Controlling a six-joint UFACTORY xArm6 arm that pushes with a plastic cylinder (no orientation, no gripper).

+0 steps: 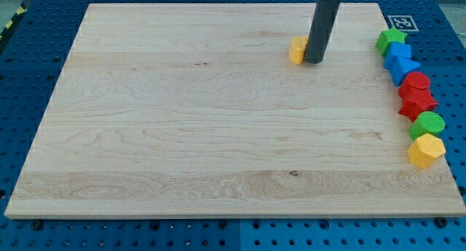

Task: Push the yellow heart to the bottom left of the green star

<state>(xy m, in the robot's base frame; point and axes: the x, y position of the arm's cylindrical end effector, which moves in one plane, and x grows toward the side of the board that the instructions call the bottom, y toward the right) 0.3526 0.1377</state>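
The wooden board (218, 134) fills most of the frame, and the rod descends from the top edge right of centre, with my tip (314, 61) resting on the board; the arm carries no claw, so no open or closed state applies. The yellow heart (296, 50) sits in the upper centre-right, touching the tip's left side and partly hidden by the rod. Along the right edge, top to bottom, run the green star (390, 39), two blue blocks (400, 60), two red blocks (416, 93), a green cylinder (428, 124) and a yellow hexagon (426, 150).

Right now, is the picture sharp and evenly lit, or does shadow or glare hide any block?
Camera view: sharp, evenly lit, no glare on the pale wooden board; my tip covers the right side of the small yellow heart block; the green star block shows clearly.
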